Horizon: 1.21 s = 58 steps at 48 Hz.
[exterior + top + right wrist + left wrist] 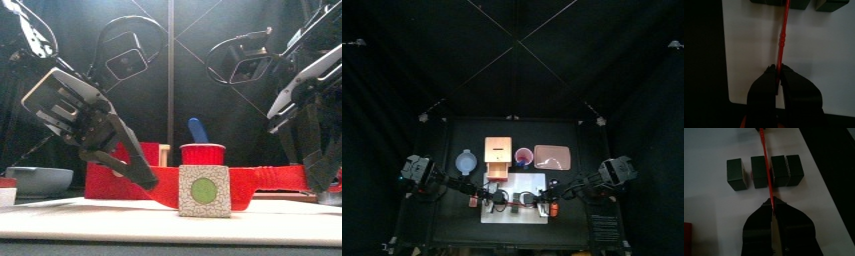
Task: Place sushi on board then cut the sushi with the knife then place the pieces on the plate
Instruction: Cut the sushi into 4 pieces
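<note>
the sushi roll (776, 171) lies on the white board (711, 208) near the front of the table, as dark green blocks in a row: two sit together at one end and the other two stand apart. the red knife (767, 163) is held on edge between the two middle blocks; how deep it sits cannot be told. the left gripper (771, 204) has its jaws closed tight on one end of the knife, and the right gripper (781, 70) is clamped on the other end. behind the board stand, from left to right, a blue-grey bowl (466, 160), a wooden box (498, 152), a red cup (203, 154) with a blue knife (197, 129) sticking up from it, and the pink tray (553, 157).
</note>
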Available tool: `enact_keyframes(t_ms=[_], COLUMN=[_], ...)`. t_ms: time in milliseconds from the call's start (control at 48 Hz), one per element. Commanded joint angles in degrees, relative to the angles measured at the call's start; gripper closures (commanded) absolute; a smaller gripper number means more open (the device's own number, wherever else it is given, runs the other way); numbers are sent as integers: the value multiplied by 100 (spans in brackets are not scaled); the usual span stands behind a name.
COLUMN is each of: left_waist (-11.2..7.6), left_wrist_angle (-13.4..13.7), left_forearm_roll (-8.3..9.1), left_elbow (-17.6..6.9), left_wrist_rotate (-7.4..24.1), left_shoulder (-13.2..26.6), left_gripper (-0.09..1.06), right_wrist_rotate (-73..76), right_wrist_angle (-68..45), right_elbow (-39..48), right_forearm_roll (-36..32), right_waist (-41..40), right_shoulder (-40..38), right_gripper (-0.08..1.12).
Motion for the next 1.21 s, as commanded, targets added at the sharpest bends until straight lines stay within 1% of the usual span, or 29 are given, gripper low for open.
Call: enact_keyframes(t_ms=[21, 125, 292, 458, 542, 604, 646, 688, 708, 771, 812, 854, 917, 979, 1062, 1125, 1208], left_waist=[18, 26, 35, 35, -44, -167, -281, -360, -378, -475, -510, -554, -668, -712, -712, -747, -747], left_wrist_angle=[141, 158, 202, 202, 185, 185, 185, 185, 185, 176, 185, 185, 185, 202, 202, 229, 255], left_forearm_roll=[-9, -9, 9, -9, -9, -9, -70, -185, -220, -396, -466, -598, -800, -905, -949, -940, -949], left_elbow=[88, 97, 97, 105, 88, 88, 88, 70, 70, 44, 26, 0, -35, -35, 9, 26, 26], left_wrist_rotate=[9, 18, 18, 9, -9, -9, -18, -9, -9, -9, -9, -18, -9, 0, 0, 0, 0], left_shoulder=[-141, -360, -870, -1090, -1116, -1072, -984, -861, -826, -686, -624, -554, -466, -448, -492, -519, -536], left_gripper=[58, 58, 58, 58, 58, 58, 58, 58, 58, 58, 58, 58, 58, 58, 58, 58, 58], right_wrist_rotate=[-35, -35, -35, -35, -26, -26, -26, -26, -26, -26, -26, -26, -26, -26, -26, -26, -35], right_wrist_angle=[246, 492, 870, 1011, 1055, 1055, 1072, 1125, 1151, 1160, 1160, 1160, 1160, 1160, 1143, 1107, 1072], right_elbow=[-26, -176, -334, -396, -448, -448, -439, -431, -431, -431, -422, -413, -413, -422, -439, -448, -475], right_forearm_roll=[9, -18, -158, -132, -105, -79, -44, -9, -9, -9, -9, 0, 0, 18, 62, 114, 149], right_waist=[185, 158, 149, 149, 185, 185, 193, 185, 176, 176, 176, 176, 193, 193, 193, 220, 246], right_shoulder=[-132, -246, -554, -747, -800, -800, -791, -791, -800, -791, -782, -765, -738, -721, -703, -633, -510], right_gripper=[73, 73, 73, 73, 73, 73, 73, 73, 73, 73, 73, 73, 73, 73, 73, 73, 73])
